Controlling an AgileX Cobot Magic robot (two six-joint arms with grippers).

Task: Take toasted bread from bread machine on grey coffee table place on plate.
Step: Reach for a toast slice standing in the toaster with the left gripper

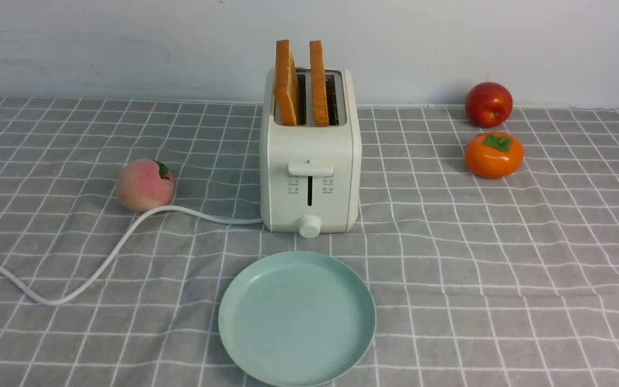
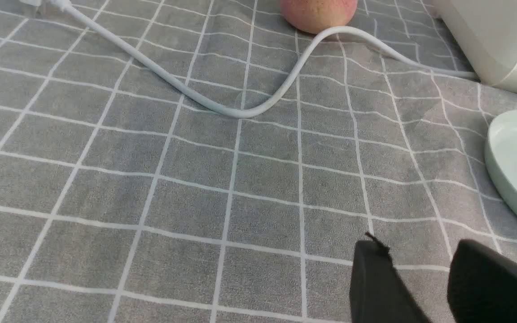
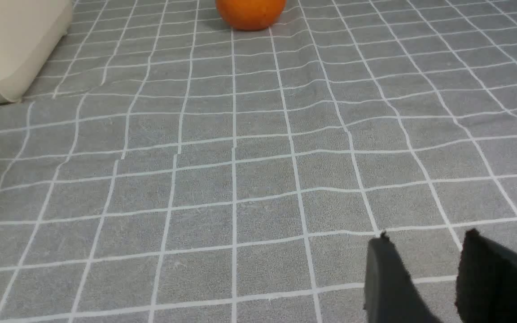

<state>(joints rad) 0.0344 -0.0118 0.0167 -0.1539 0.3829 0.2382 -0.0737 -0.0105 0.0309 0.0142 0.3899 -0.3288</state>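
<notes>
The grey coffee table (image 1: 476, 279) spreads under everything, its cloth gridded in white and a little wrinkled; the bread machine (image 1: 309, 161) stands at its middle near the back wall; the plate (image 1: 296, 317) lies bare just in front of the bread machine; a white cord (image 1: 110, 252) runs off from its base to the left; the toasted bread (image 1: 286, 83), two slices, stands upright in its slots, tops well clear; a peach (image 1: 144, 185) sits left of it, touching the cord; a persimmon (image 1: 494, 155) and, behind that, an apple (image 1: 488, 104) sit well to its right; my left claw (image 2: 418, 244) and my right claw (image 3: 427, 235) hang low over bare cloth either side of the plate, fingers parted, gripping nothing; the print beside the lever (image 1: 310, 168) is too small to read.
</notes>
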